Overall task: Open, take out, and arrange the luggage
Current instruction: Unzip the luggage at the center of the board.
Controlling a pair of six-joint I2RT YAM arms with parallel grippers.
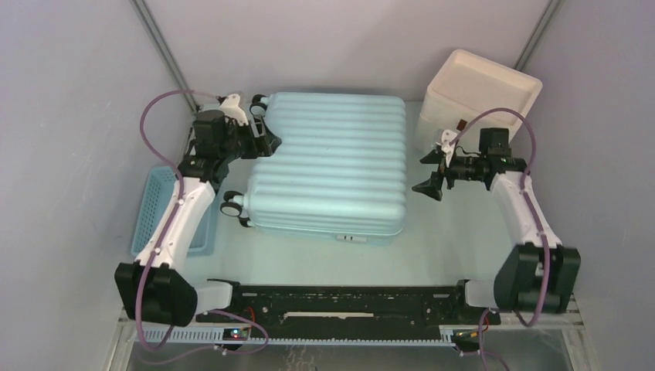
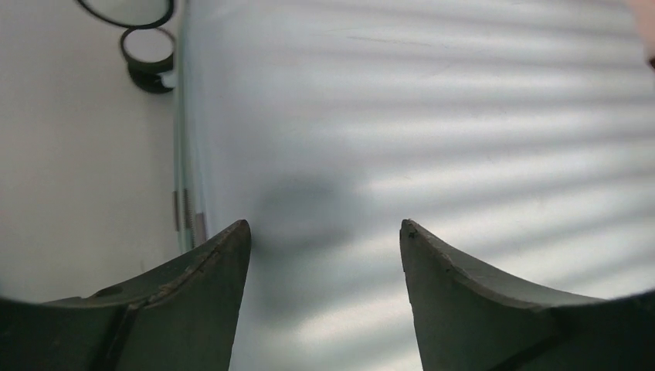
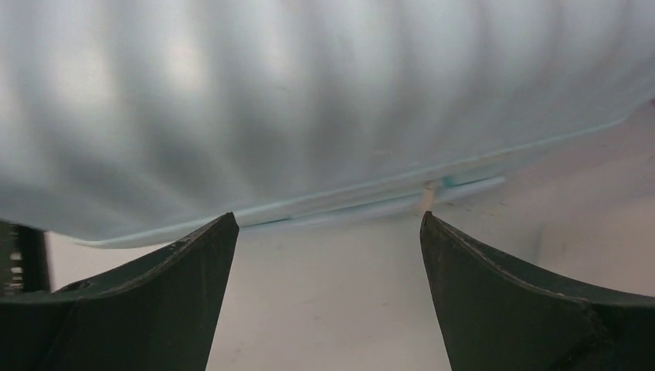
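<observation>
The luggage (image 1: 332, 162) is a pale mint-blue ribbed suitcase lying flat and closed in the middle of the table, its wheels (image 1: 232, 207) toward the left. My left gripper (image 1: 263, 127) hovers over its left end between the wheels. In the left wrist view the left gripper (image 2: 324, 228) is open above the ribbed shell (image 2: 432, 116), holding nothing. My right gripper (image 1: 429, 172) stands just right of the suitcase, apart from it. Seen from the right wrist, the right gripper (image 3: 328, 220) is wide open and empty, facing the zip seam (image 3: 371, 205) along the suitcase side.
A small blue slatted basket (image 1: 158, 209) sits at the left, partly under my left arm. A cream-white box (image 1: 479, 97) stands at the back right, close behind my right wrist. Walls enclose the table on three sides.
</observation>
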